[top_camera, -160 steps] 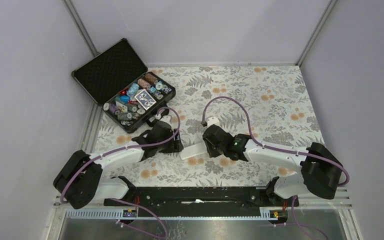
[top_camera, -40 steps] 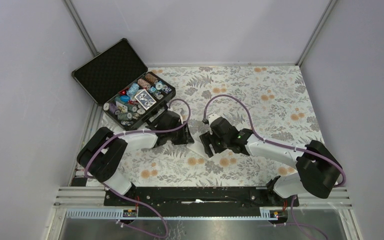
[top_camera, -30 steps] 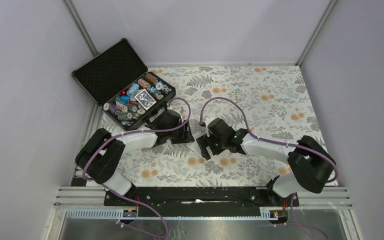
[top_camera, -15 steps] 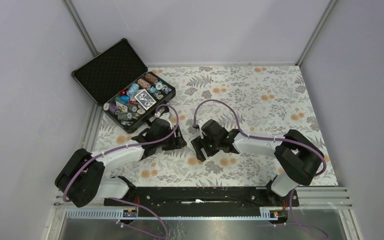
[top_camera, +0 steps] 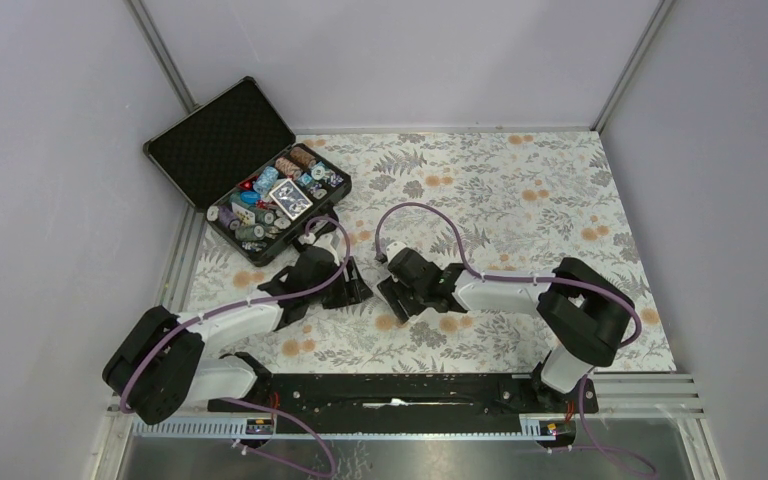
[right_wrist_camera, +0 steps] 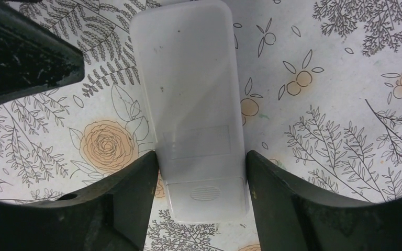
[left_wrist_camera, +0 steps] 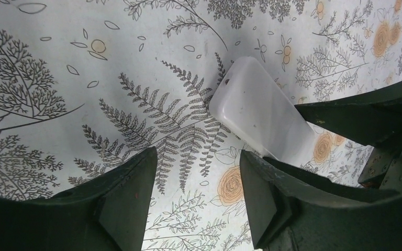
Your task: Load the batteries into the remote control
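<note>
The remote control [right_wrist_camera: 196,112] lies with its plain white back up on the flowered cloth, its battery cover at the near end. My right gripper [right_wrist_camera: 201,162] is closing its fingers on the remote's long sides. In the top view the right gripper [top_camera: 393,297] covers the remote. My left gripper [left_wrist_camera: 198,167] is open and empty just above the cloth. The remote [left_wrist_camera: 259,112] lies beyond its right finger, apart from it. In the top view the left gripper [top_camera: 347,290] is just left of the right one. No battery shows in any view.
An open black case [top_camera: 218,140] with spools of thread and cards stands at the back left, its lid leaning back. The flowered cloth [top_camera: 520,190] covers the table. Grey walls close in both sides and the back.
My right gripper has slid left and a little nearer, staying around the remote. My left gripper has drawn back toward the near edge and now sits close beside the right one.
</note>
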Controlling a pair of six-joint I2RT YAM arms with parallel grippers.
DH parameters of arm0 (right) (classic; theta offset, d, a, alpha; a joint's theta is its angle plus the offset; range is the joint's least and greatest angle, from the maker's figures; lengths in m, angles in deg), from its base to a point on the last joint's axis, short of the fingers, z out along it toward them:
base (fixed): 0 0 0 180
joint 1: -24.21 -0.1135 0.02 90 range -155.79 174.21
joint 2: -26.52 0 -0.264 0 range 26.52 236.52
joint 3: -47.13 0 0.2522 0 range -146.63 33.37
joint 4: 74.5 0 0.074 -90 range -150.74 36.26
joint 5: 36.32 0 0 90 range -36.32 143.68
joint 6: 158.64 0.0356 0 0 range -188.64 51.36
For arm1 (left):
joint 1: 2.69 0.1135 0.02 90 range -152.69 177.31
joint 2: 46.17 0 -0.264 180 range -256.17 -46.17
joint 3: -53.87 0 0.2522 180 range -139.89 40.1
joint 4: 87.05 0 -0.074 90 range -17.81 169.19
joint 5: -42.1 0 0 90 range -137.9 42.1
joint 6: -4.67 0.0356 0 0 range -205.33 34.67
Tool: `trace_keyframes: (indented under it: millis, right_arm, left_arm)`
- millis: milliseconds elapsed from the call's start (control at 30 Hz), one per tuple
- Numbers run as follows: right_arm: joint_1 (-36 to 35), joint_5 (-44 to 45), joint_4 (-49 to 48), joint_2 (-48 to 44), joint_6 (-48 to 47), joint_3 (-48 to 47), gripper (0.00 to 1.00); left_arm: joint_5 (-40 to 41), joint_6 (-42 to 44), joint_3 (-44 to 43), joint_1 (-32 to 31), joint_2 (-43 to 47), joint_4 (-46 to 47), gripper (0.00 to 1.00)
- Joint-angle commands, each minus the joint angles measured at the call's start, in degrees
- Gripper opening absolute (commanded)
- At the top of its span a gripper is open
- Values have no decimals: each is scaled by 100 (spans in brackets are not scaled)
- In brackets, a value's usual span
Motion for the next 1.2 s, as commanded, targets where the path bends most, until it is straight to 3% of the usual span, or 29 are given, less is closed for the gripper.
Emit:
trace_keyframes:
  millis: [0,133,300,833,1167]
  right_arm:
    - [-86,254,542,230,90,63,65]
    - [-84,225,542,172,163,54,47]
    - [-84,184,538,35,256,24,34]
    - [103,-43,557,-1256,577,341,24]
    - [840,-1228,338,-2320,828,759,21]
  left_arm:
    - [-176,-151,83,-15,99,450,63]
    - [-148,-161,155,-16,243,420,63]
    - [-105,-149,211,-7,420,332,65]
    - [-532,-78,572,111,1033,928,75]
    - [-1764,-616,1065,363,969,2817,82]
